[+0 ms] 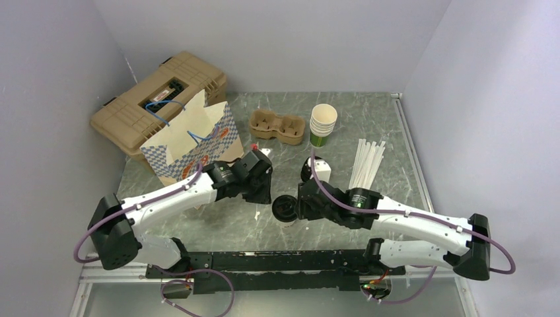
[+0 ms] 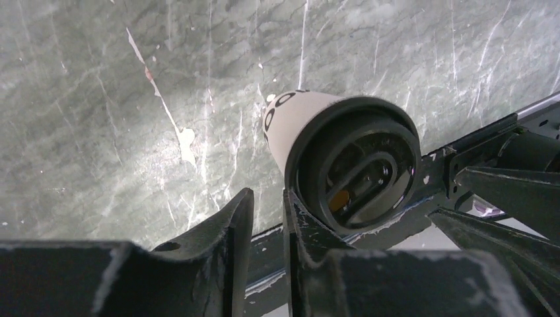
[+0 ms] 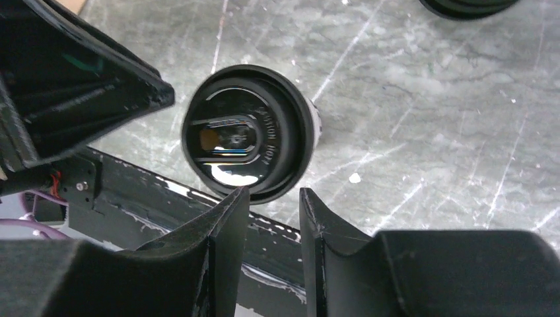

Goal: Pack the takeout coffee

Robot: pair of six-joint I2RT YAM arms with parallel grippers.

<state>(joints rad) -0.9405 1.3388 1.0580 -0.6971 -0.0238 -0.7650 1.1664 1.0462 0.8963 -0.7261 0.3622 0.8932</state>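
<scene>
takeout coffee [image 1: 285,209] stands upright, just beyond both sets of fingertips. left gripper [image 2: 267,198] and right gripper [image 3: 274,195] gape slightly, empty.

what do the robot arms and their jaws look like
Both the left arm and right arm have white shells with black joints and bulky black bases. A purple cable loops along each. The jaws are black, wedge-shaped, scuffed pale at the edges.
</scene>
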